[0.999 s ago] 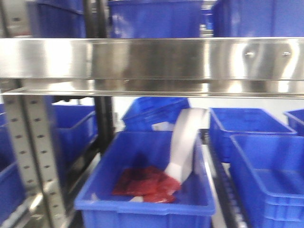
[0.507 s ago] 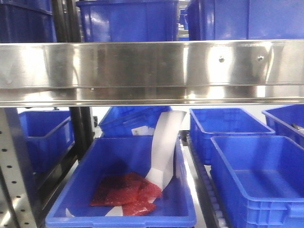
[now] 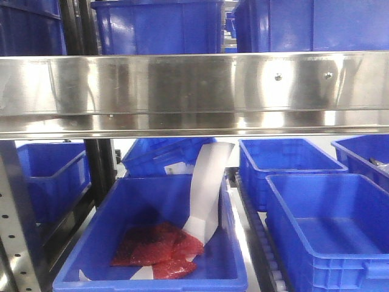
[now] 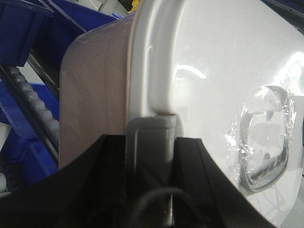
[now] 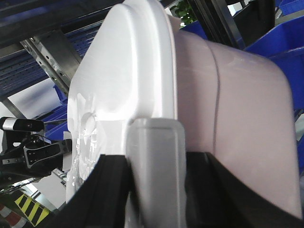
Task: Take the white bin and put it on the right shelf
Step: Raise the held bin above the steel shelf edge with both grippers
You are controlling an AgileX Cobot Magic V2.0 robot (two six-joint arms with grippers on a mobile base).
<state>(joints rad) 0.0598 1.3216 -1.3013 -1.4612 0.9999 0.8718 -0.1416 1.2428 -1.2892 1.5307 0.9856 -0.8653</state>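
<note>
the white bin [image 4: 90, 95] hangs between my arms, its long axis seemingly running hand to hand. my left pincer [image 4: 151, 142] and right pincer [image 5: 154, 156] each clamp its lid rim. the right shelf [image 3: 182, 91] rail sits straight ahead.

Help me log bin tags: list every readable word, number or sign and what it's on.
No text is readable.
The small white label on the tilted blue crate: too blurred to read.
The yellow-black hazard stripes, right wrist view: no words.
The white bin: no lettering visible.
</note>
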